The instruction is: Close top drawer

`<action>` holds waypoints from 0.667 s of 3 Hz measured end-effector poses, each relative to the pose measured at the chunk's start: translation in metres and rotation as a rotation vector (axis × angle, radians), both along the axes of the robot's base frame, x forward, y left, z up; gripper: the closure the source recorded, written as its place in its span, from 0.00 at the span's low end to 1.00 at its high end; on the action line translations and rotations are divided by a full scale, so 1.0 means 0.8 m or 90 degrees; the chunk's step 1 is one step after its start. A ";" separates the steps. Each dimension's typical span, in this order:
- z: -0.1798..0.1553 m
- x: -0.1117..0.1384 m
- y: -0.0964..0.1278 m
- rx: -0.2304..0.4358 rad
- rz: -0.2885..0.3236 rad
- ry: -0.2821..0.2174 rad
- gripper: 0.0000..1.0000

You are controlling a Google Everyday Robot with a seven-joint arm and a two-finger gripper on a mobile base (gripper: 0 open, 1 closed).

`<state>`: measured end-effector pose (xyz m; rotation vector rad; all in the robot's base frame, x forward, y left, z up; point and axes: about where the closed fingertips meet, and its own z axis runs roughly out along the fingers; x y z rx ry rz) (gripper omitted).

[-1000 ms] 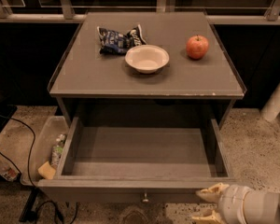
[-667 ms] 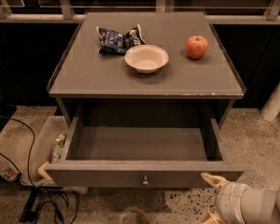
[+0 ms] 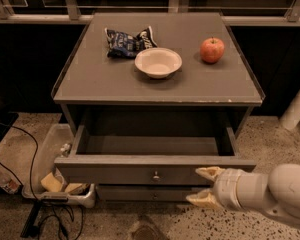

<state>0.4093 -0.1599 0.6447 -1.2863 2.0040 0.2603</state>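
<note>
So I'm holding the tool (image 3: pixel 199 186) spread open and empty, right at the front of the top drawer (image 3: pixel 110 172), just right of its knob (image 3: pixel 155 175). The drawer is sticking out from under the tabletop (image 3: pixel 115 84), so I'm reckoning the push goes straight back.

Speckled terrazzo floor (image 3: pixel 277 134); pale railing (image 3: pixel 30 18) across dark glass behind; grey cabinet (image 3: pixel 115 84) centre; white plastic bin (image 3: pixel 46 151) left; pale post (image 3: pixel 296 109) right; dim warm light

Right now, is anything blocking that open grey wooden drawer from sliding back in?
Nothing visible. The wide grey wooden top drawer looks empty inside, and the cream two-finger pincer sits open at its front panel, right of the small round metal knob.
</note>
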 end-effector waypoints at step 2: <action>0.010 0.088 -0.008 -0.048 -0.001 -0.038 0.87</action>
